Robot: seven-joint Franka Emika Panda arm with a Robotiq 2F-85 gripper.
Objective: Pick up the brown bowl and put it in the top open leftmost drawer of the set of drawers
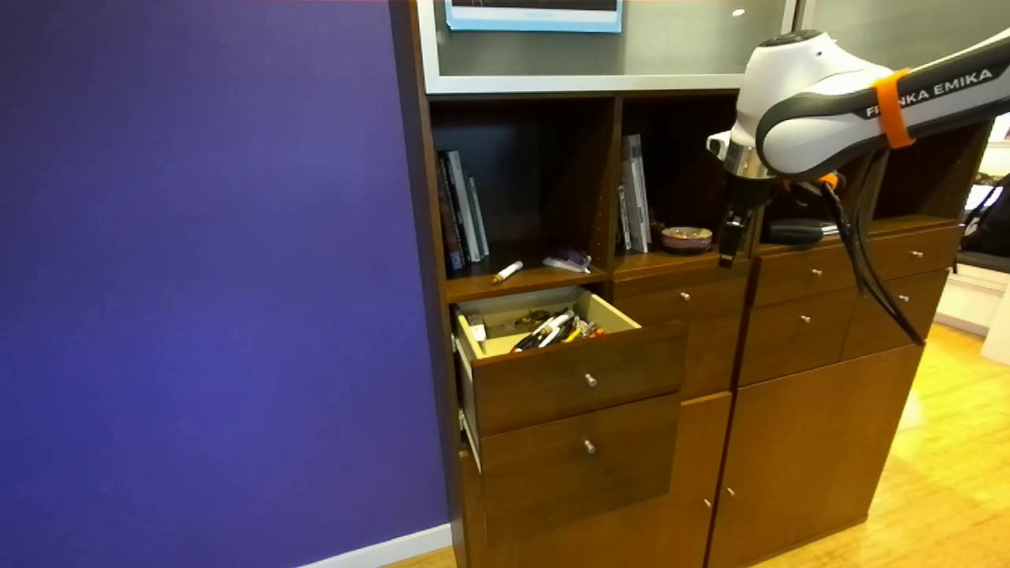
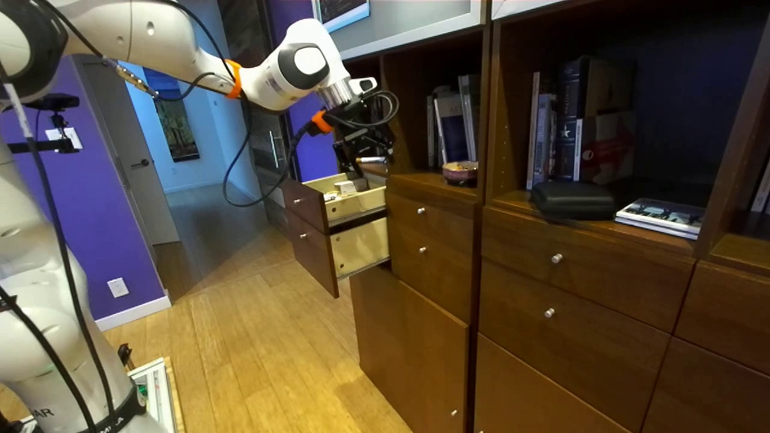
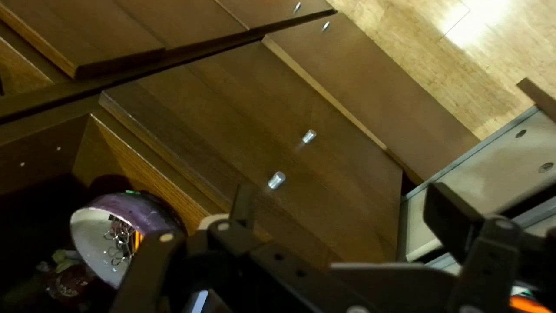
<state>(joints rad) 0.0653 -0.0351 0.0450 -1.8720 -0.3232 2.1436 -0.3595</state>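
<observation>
The brown bowl is small, purplish-brown outside and pale inside, and holds clips. It sits upright in a shelf compartment, beside books, and also shows in an exterior view and in the wrist view. The set of drawers is a mid-brown wall unit. Its top leftmost drawer is pulled out and holds pens and small items; its pale side wall shows in an exterior view. My gripper is open and empty, in front of the unit. In the wrist view the bowl lies to its left, partly behind a finger.
The drawer below is also pulled out. A white marker and a purple item lie on the left shelf. Upright books stand beside the bowl. A black case lies in another compartment. Cables hang from the arm.
</observation>
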